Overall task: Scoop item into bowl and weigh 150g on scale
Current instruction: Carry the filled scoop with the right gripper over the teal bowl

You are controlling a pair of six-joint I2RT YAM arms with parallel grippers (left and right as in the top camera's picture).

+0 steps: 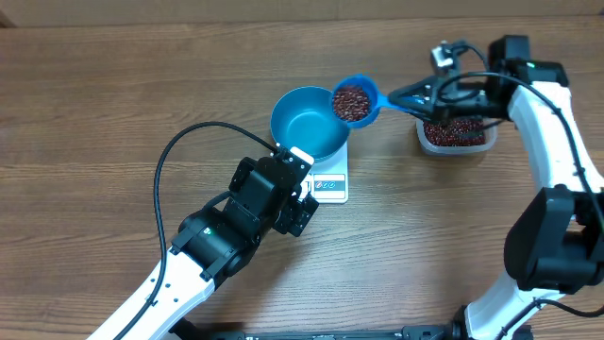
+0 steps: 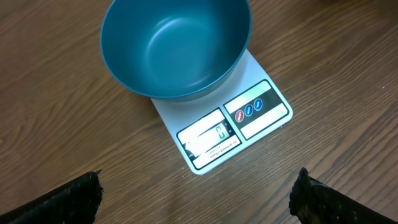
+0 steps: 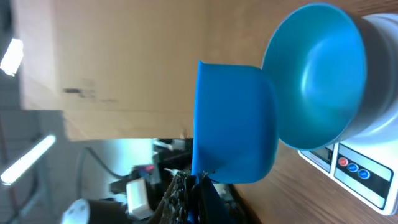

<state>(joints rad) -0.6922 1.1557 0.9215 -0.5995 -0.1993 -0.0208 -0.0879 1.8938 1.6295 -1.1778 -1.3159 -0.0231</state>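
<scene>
At frame centre, the bowl (image 1: 304,125) is seated on the scale (image 1: 331,186). A blue scoop (image 1: 363,88) filled with beans (image 1: 352,101) is held at the bowl's upper-right rim, its handle grasped by the clenched right end effector (image 1: 408,96). The left end effector (image 2: 196,200) is released, spread wide by the scale's left edge.

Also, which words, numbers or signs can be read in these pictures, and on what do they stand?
"0": on the display of the scale.
The fine print under the display: too small to read.
Three round button signs, one red, two blue: too small.
A dark mark on the cardboard: blurred.
The bowl and the scoop: none.
</scene>
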